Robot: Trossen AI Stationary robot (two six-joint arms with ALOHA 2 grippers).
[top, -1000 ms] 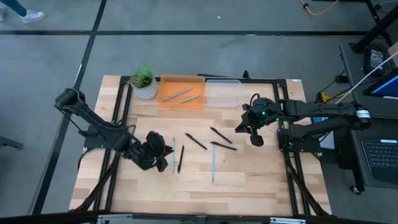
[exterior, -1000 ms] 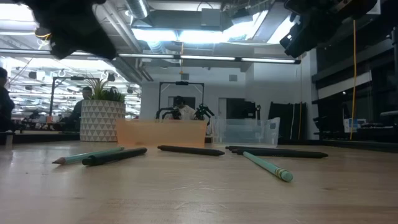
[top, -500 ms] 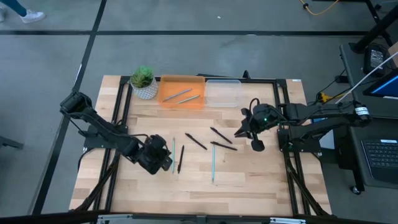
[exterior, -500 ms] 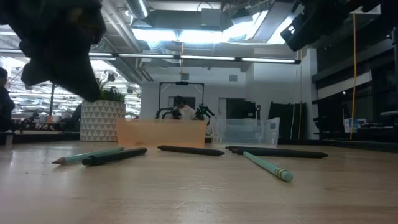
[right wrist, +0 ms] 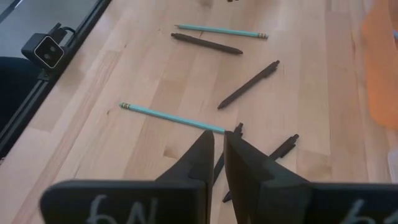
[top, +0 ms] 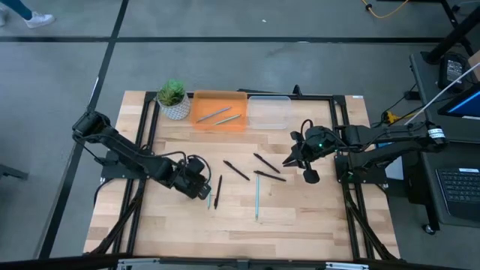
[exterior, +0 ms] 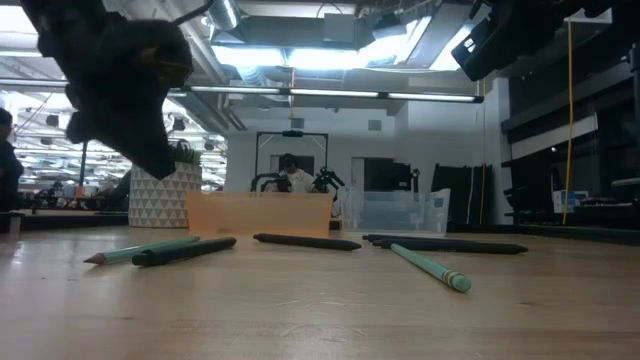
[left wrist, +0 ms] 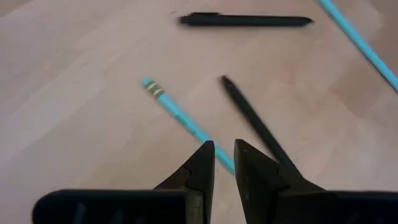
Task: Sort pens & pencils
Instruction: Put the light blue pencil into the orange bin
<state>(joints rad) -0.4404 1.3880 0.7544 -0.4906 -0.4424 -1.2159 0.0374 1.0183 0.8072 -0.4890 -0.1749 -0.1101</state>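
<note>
From above, the wooden worktop (top: 300, 217) carries an orange tray (top: 219, 110) at its far edge with two light pencils (top: 220, 115) lying inside, and just beside it a clear bin (top: 269, 111) in which nothing can be made out. A potted plant (top: 173, 98) stands on the tray's other side. The left end effector (top: 201, 180) hangs low over a light blue pencil (top: 209, 187) next to a black pen (top: 217, 191). Three more dark pens (top: 253, 168) and another blue pencil (top: 256, 196) lie mid-worktop. The right end effector (top: 300, 159) hovers near those pens.

At worktop height, pens and pencils lie loose in front of the tray and bin.

The left wrist view shows its fingers (left wrist: 198, 168) nearly together, holding nothing, over the blue pencil.

The right wrist view shows its fingers (right wrist: 200, 158) also close together and empty, above two dark pens.
</note>
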